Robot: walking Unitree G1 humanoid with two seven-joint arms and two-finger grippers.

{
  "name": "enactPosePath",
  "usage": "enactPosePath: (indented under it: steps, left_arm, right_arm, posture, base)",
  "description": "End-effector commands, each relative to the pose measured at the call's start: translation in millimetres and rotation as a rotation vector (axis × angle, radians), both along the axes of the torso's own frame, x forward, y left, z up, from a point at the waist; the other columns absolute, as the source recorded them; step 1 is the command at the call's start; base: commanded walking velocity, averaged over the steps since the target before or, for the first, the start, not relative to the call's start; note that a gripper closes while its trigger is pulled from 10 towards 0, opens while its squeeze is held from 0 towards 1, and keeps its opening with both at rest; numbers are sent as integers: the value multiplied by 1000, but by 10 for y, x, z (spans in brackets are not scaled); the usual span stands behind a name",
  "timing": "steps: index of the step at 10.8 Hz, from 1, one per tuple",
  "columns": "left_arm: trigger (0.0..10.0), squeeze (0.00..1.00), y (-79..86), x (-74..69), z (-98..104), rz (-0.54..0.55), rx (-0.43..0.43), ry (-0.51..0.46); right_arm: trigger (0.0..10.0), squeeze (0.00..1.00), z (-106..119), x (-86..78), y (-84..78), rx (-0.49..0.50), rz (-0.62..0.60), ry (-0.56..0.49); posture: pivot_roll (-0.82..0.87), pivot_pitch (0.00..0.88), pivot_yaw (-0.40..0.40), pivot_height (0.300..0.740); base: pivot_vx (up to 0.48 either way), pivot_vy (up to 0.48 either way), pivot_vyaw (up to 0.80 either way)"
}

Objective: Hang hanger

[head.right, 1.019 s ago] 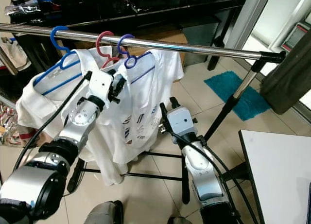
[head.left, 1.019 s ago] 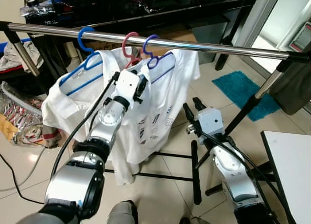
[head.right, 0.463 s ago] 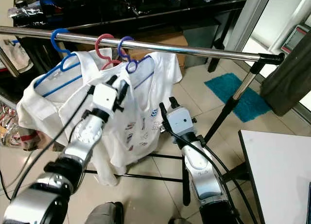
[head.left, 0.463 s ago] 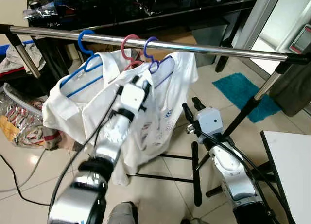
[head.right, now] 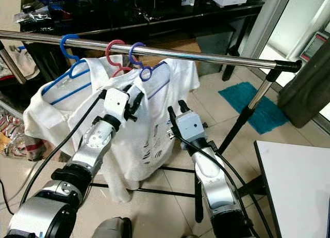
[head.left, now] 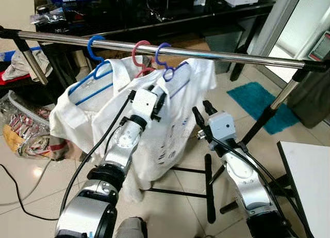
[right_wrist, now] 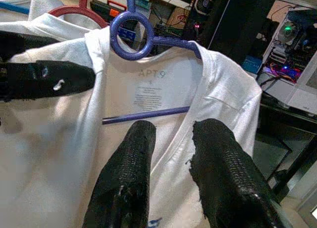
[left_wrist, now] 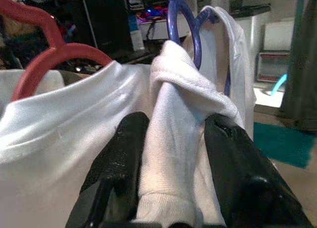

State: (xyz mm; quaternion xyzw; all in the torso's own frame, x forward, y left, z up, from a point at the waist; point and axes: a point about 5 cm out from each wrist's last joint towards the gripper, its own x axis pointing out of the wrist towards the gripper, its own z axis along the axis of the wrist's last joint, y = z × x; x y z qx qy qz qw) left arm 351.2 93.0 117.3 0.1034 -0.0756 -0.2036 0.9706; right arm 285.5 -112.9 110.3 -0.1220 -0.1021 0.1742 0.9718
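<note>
The purple hanger (head.left: 166,67) sits with its hook over the chrome rail (head.left: 216,54), just beside the red hanger (head.left: 140,56) and with the blue hanger (head.left: 95,47) further along toward the robot's left. Half a second ago the white T-shirt's hem hung down much as it does now, with the left gripper up near the collar; the load looks to have passed to the rail.

Left end effector (left_wrist: 173,154): its two black fingers are clamped on a bunched fold of the white shirt fabric near the shoulder, just below the purple hook. That grip has not been let go since a second ago, though the arm has drawn in closer to the garment.

Right end effector (right_wrist: 168,173): fingers slightly apart, holding nothing, pointed at the shirt front below the collar label, near it but whether touching I cannot tell. It has barely shifted over the last second.

Judgement: hanging is essentially done; what remains is for the left fingers to release the cloth without dragging the hook off the rail. Risk: fabric snagging on the fingers as they pull back.
</note>
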Motion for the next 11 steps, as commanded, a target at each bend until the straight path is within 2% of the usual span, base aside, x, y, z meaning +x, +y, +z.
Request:
enactPosePath:
  steps: [1,3,9,11]
  left_arm:
    - [10000,0,-33,-12,-85,-24,5,57]
    - [10000,0,-230,-52,-71,-165,38,58]
    - [10000,0,-454,-60,-38,-282,77,72]
    - [10000,0,-531,-32,9,-304,100,67]
  right_arm:
    - [10000,0,10,14,-17,9,-2,-6]
    - [10000,0,10,5,-37,6,-8,-6]
    - [10000,0,28,30,-35,7,-8,-12]
    - [10000,0,7,52,-113,-18,-74,-8]
  posture:
    - [184,33,-2,740]
    - [174,35,-3,740]
    - [176,29,-1,740]
    - [165,29,9,740]
  base:
    - [0,0,0]
    - [0,0,0]
    - [0,0,0]
    - [0,0,0]
